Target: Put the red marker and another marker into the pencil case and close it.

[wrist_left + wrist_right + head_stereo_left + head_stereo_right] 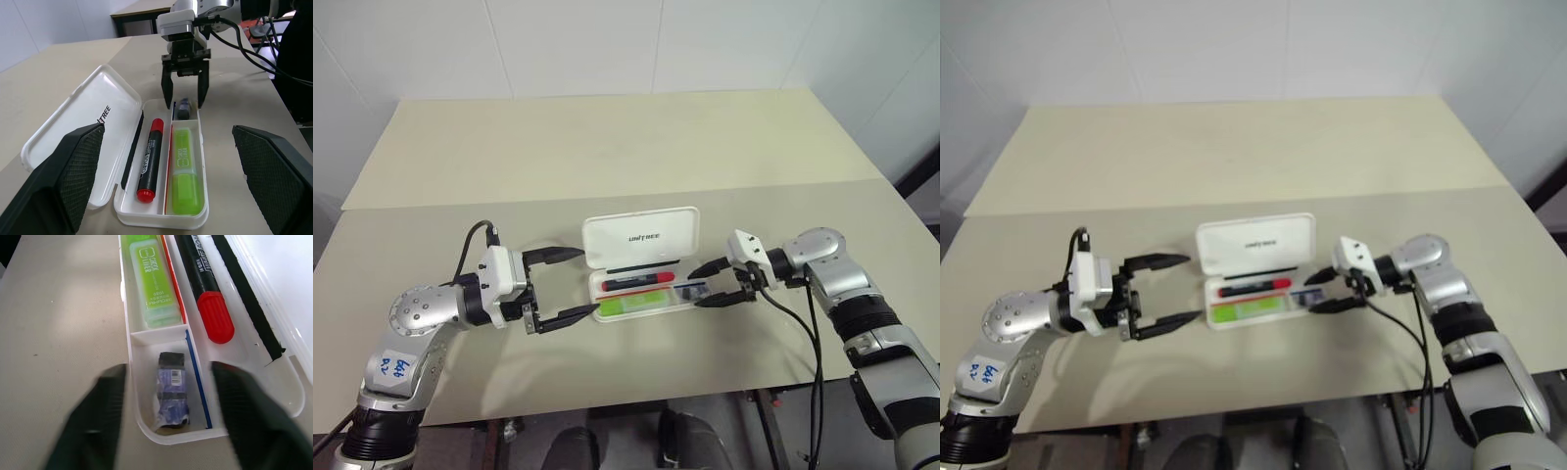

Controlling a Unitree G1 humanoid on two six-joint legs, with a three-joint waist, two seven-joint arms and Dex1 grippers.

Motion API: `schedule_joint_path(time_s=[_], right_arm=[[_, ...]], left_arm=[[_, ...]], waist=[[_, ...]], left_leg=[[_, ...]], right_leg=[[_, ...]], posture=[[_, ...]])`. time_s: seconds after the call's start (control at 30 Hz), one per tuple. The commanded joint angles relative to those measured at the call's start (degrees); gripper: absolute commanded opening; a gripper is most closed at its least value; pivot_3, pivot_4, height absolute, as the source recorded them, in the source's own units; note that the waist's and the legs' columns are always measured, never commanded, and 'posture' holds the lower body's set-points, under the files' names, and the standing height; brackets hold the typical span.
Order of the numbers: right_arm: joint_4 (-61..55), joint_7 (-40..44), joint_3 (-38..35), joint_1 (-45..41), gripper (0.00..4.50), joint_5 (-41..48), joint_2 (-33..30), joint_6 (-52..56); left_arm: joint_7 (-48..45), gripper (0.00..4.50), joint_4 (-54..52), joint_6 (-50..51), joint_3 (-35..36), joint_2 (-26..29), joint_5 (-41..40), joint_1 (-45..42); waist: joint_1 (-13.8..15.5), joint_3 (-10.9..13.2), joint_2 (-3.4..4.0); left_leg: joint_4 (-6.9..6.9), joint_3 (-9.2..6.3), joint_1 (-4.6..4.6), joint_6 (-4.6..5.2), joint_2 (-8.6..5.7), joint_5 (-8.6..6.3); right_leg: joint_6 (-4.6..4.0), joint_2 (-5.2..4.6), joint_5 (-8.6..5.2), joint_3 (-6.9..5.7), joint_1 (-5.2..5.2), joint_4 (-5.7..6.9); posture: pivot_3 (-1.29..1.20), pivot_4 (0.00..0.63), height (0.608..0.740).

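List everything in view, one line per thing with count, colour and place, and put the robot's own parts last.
pencil case: one, white, open on the near table, lid up behind the tray.
red marker: one, black barrel with red cap and red end, lying in the tray's long compartment next to the lid.
green marker: one, lime green, lying in the front compartment beside the red marker.
small wrapped item: one, blue-purple with a dark end, in the small end compartment; what it is cannot be told.
tables: two, beige, set end to end.
left gripper: one, black fingers, open, at the case's left end.
right gripper: one, black fingers, open, at the case's right end over the small compartment.
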Motion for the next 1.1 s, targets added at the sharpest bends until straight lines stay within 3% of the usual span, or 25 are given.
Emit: schedule_joint_path(time_s=[0.03,0.07,0.27,0.63,0.83,1.03,1.07,1.1], right_arm=[[-5.65,3.69,-3.15,-0.16,4.29,3.86,-0.52,2.19],[-7.16,3.69,-3.89,0.27,4.47,4.72,-0.88,2.94],[-16.19,2.92,-10.27,5.02,4.47,10.61,-4.81,8.50],[-17.91,2.80,-19.06,8.62,4.47,14.25,-10.76,11.28],[-20.53,3.69,-18.48,11.50,4.50,16.70,-13.58,11.79],[-18.79,3.69,-17.63,7.99,4.50,15.78,-11.99,10.72],[-18.08,3.67,-17.46,7.19,4.50,15.38,-11.55,10.61],[-17.60,3.65,-17.34,6.68,4.50,15.06,-11.21,10.49]], left_arm=[[0.08,4.50,-0.72,-0.32,0.35,0.39,-0.22,-1.12],[0.00,4.50,-0.65,-0.37,0.37,0.45,-0.20,-1.15],[-0.28,4.50,-0.40,-0.25,0.95,0.72,-0.61,-0.92],[-2.90,4.50,3.62,0.03,4.97,2.70,-3.26,-2.13],[-4.88,2.51,4.55,0.14,7.33,3.54,-4.05,0.31],[-5.56,0.32,5.92,-0.63,9.00,3.53,-4.07,1.56],[-4.35,0.03,7.16,-3.08,9.37,2.68,-2.52,0.66],[-3.49,0.03,8.17,-5.05,9.61,2.09,-1.37,0.00]], waist=[[0.03,0.01,0.01],[0.08,0.01,0.01],[0.61,0.01,0.01],[0.16,0.01,0.00],[0.24,0.01,0.00],[0.23,0.02,0.01],[0.18,0.02,0.01],[0.19,0.02,0.01]], left_leg=[[0.00,0.00,0.00,0.00,0.00,0.00],[0.00,-0.01,0.00,0.00,0.00,0.00],[0.00,-0.14,-0.09,0.00,-0.06,-0.01],[-0.02,-0.07,-0.02,0.00,-0.04,0.00],[-0.02,-0.06,0.00,0.00,-0.02,0.00],[-0.02,-0.04,-0.04,0.01,-0.05,-0.01],[-0.02,-0.05,-0.04,0.01,-0.04,-0.01],[-0.02,-0.04,-0.03,0.01,-0.04,-0.01]], right_leg=[[0.00,0.00,0.00,0.00,0.00,0.00],[0.00,0.00,0.00,0.00,0.00,0.00],[0.00,-0.05,0.00,-0.03,0.00,0.00],[0.00,-0.02,0.00,-0.01,0.00,-0.02],[0.00,-0.03,0.00,-0.01,0.01,0.02],[0.00,-0.05,0.00,-0.02,-0.01,-0.04],[0.00,-0.03,0.00,-0.03,0.00,-0.03],[0.00,-0.03,0.00,-0.02,0.00,-0.04]], posture=[[0.00,0.150,0.740],[0.00,0.150,0.740],[0.00,0.150,0.740],[0.00,0.150,0.740],[0.00,0.150,0.740],[0.00,0.150,0.740],[0.00,0.150,0.740],[0.00,0.150,0.740]])
